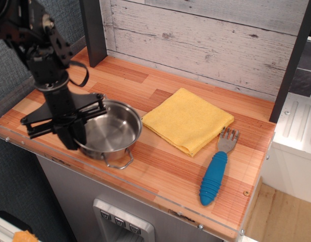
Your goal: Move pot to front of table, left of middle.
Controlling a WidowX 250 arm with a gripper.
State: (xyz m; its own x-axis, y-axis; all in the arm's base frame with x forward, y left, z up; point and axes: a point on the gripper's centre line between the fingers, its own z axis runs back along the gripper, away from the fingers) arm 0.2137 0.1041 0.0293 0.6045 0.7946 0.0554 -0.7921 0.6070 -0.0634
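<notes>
- The pot sat near the front edge of the desk, left of the middle, its shiny bowl open upward with nothing inside.
- One thin wire loop handle pointed toward the front edge, just short of the clear plastic strip along it.
- The black end effector was at the pot's left rim, its fingers clenched on that rim; one finger ran down the outside of the pot wall.
- The pot's base looked level and at or very close to the wood; whether it actually touched could not be told.
- The dark arm rose from the end effector toward the upper left corner, with a black cable looped beside it.
- A folded yellow cloth lay flat right of the pot, close to it but apart.
- A fork with a blue ribbed handle lay right of the cloth, its grey tines just beside the cloth's right corner and pointing to the back wall.
- A whitewashed plank wall stood behind the desk, and a dark post rose at the back left.
</notes>
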